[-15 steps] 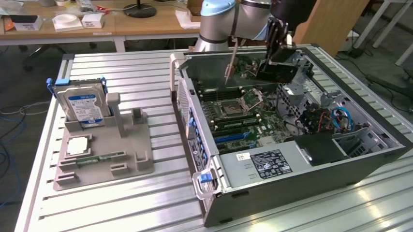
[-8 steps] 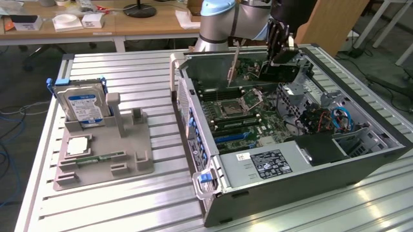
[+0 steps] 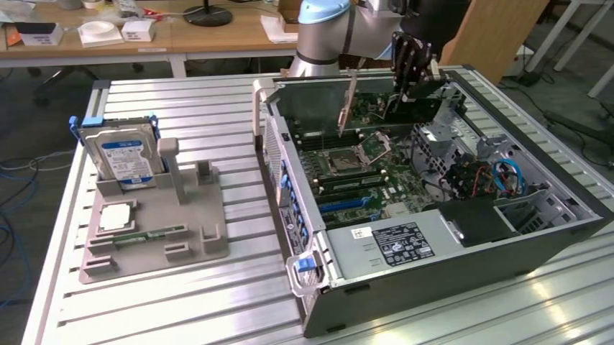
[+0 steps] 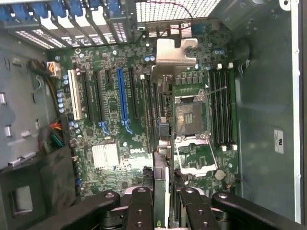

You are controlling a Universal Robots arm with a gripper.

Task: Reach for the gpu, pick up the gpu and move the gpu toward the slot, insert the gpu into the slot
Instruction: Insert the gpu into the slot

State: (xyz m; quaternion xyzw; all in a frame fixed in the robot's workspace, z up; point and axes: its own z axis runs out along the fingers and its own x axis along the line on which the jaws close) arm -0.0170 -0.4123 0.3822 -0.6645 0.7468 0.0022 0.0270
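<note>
table [image 3: 192, 302]: ribbed aluminium top, carries everything
case [image 3: 461, 251]: open grey computer tower lying on its side, the landmark
power supply [image 3: 393, 241]: grey box with black label, near end inside the case
tray [image 3: 154, 244]: grey moulded holder, well apart from the case on the exterior view's left
hard drive [image 3: 125, 154]: thick silver, blue label, upright at the tray's far end
motherboard [image 3: 374, 180] [image 4: 110, 129]: green, flat on the case floor
slot [image 3: 344, 204] [image 4: 122, 98]: long narrow blue plastic connector, nearer the case's near end than the socket
socket [image 3: 344, 159] [image 4: 192, 117]: square silver CPU socket, mid case
gpu [image 3: 379, 108] [image 4: 162, 163]: thin dark greenish card with silver end bracket, held on edge above the case's far end; in the wrist view it runs parallel to the slot, between slot and socket, not seated
gripper [image 3: 410, 90] [image 4: 164, 191]: black fingers [image 4: 141, 211] narrowed onto the gpu's top edge, one each side, holding it
arm [image 3: 321, 36]: silver-blue, beyond the case's far wall
desks [image 3: 144, 36]: wooden, farthest back
</note>
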